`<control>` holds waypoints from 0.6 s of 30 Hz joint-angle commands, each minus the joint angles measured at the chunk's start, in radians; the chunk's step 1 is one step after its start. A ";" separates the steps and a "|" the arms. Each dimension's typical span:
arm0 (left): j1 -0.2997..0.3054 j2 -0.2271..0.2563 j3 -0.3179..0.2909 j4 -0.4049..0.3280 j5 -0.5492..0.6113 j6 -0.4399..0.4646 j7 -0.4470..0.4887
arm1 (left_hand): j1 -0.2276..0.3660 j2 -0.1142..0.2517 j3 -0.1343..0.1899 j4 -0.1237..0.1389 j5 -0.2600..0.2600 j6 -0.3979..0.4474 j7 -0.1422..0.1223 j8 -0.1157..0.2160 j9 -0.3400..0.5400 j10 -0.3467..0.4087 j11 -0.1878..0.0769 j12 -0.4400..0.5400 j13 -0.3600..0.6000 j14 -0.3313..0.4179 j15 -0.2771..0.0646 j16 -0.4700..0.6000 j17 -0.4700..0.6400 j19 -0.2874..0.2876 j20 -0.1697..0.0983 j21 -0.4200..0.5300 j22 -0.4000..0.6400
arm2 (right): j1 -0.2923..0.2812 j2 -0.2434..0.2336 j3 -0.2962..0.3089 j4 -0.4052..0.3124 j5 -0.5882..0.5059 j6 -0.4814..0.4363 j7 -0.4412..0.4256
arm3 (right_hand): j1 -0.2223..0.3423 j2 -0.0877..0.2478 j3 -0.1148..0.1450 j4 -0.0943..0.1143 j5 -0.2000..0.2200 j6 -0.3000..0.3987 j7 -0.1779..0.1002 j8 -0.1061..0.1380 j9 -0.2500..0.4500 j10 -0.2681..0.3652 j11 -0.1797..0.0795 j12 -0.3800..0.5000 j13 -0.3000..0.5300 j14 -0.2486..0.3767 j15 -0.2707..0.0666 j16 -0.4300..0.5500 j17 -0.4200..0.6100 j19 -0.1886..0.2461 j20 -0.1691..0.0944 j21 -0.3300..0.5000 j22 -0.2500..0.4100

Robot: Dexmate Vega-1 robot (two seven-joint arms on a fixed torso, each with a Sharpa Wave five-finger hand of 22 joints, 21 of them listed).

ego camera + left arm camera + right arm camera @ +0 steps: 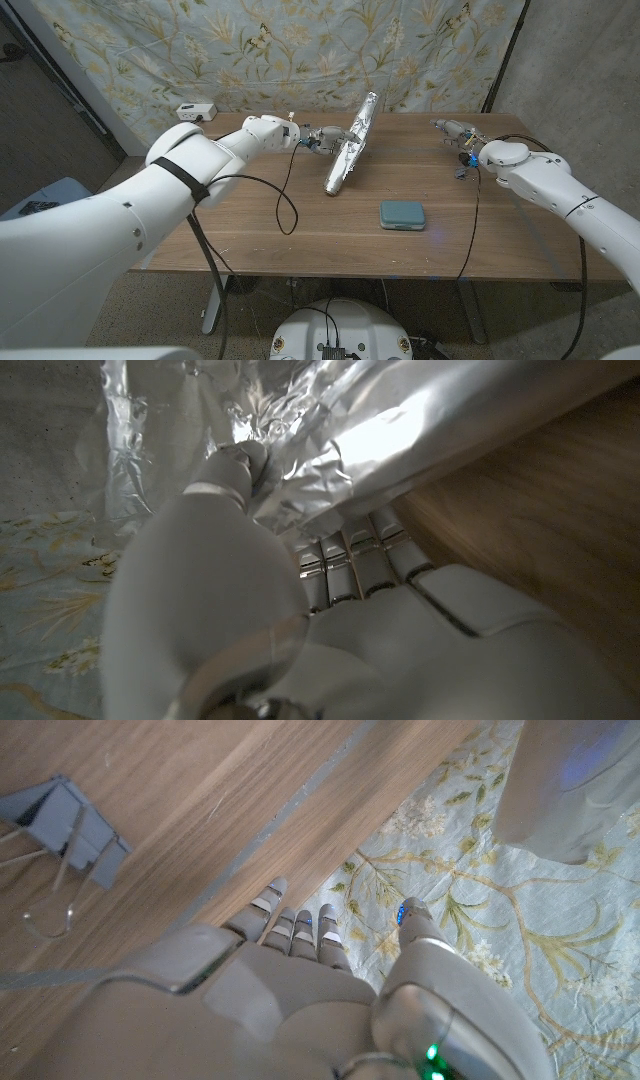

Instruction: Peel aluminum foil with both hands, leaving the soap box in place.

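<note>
A long crumpled sheet of aluminum foil stands tilted up from the table at the back middle. My left hand reaches in from its left side and grips it; in the left wrist view the thumb and fingers press into the shiny foil. The teal soap box lies bare on the wood, in front and to the right of the foil, touching neither hand. My right hand hovers near the table's back right edge, away from the foil. Its fingers are stretched out with nothing in them.
A white power strip lies at the back left corner. A black cable loops over the table's left half. A binder clip sits near my right hand. A floral cloth hangs behind the table.
</note>
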 commanded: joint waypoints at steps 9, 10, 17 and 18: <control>0.032 -0.029 -0.059 0.008 -0.036 0.004 0.084 | 0.055 0.062 0.015 0.000 0.024 0.068 -0.059 0.116 0.035 0.076 -0.065 -0.012 0.001 0.076 -0.065 -0.004 0.003 -0.005 0.000 0.022 -0.002 | -0.033 -0.072 0.031 -0.152 0.052 -0.152 -0.019 | 0.007 -0.004 -0.001 -0.001 -0.001 -0.031 0.029 -0.009 0.001 -0.036 0.014 -0.010 0.000 -0.021 0.033 -0.006 0.004 -0.011 -0.003 -0.006 0.003; 0.033 -0.032 -0.061 0.008 -0.036 0.003 0.092 | 0.055 0.062 0.016 0.001 0.025 0.068 -0.057 0.117 0.036 0.076 -0.067 -0.013 0.001 0.076 -0.065 -0.004 0.003 -0.006 -0.001 0.023 -0.002 | -0.035 -0.077 0.032 -0.162 0.051 -0.156 -0.022 | 0.007 -0.003 -0.001 -0.001 -0.001 -0.033 0.031 -0.010 0.001 -0.038 0.019 -0.010 0.000 -0.021 0.036 -0.006 0.004 -0.012 -0.001 -0.006 0.002; 0.038 -0.047 -0.078 0.009 -0.043 -0.002 0.142 | 0.056 0.062 0.016 0.001 0.029 0.068 -0.059 0.116 0.036 0.076 -0.067 -0.016 0.004 0.077 -0.066 -0.006 0.004 -0.008 -0.001 0.031 -0.005 | -0.057 -0.100 0.054 -0.222 0.069 -0.192 -0.049 | 0.010 -0.003 -0.001 -0.003 -0.001 -0.030 0.055 -0.006 0.001 -0.033 0.035 -0.005 0.000 -0.014 0.056 -0.003 0.003 -0.004 0.017 -0.002 0.002; 0.039 -0.048 -0.080 0.007 -0.043 -0.002 0.153 | 0.056 0.062 0.016 0.001 0.030 0.068 -0.059 0.116 0.036 0.077 -0.067 -0.016 0.005 0.078 -0.067 -0.006 0.004 -0.009 0.000 0.032 -0.005 | -0.060 -0.101 0.057 -0.230 0.073 -0.199 -0.054 | 0.012 -0.003 0.000 -0.003 0.000 -0.028 0.058 -0.005 0.001 -0.031 0.039 -0.004 0.000 -0.013 0.059 -0.003 0.002 -0.003 0.018 -0.002 0.002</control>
